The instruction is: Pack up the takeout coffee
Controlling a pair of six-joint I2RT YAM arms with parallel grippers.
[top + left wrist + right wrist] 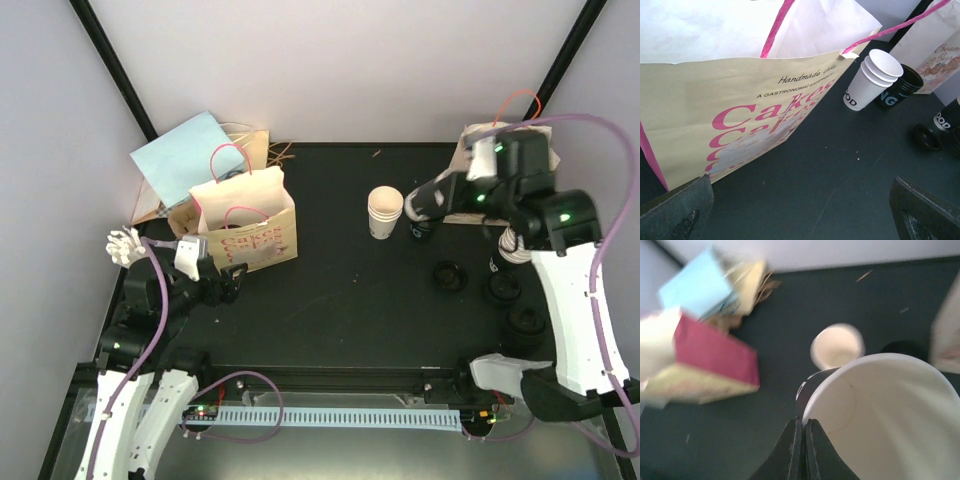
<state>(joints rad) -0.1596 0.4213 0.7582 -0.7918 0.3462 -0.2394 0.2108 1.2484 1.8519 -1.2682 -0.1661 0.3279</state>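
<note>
Right gripper (803, 440) is closed tight, and it seems to pinch the rim of a black cup (880, 415) with a white inside; this view is blurred. Just beyond it stands the stack of white cups (836, 346). Left gripper (799, 186) is spread wide with nothing in it, facing the paper bag (740, 115) close ahead.

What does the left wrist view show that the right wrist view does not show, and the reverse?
Only left wrist: the word Cakes printed on the paper bag, a black lid, the open left gripper. Only right wrist: the white inside of the black cup pinched by the shut right gripper, and a blue bag. Both: the stack of white cups and the paper bag.
</note>
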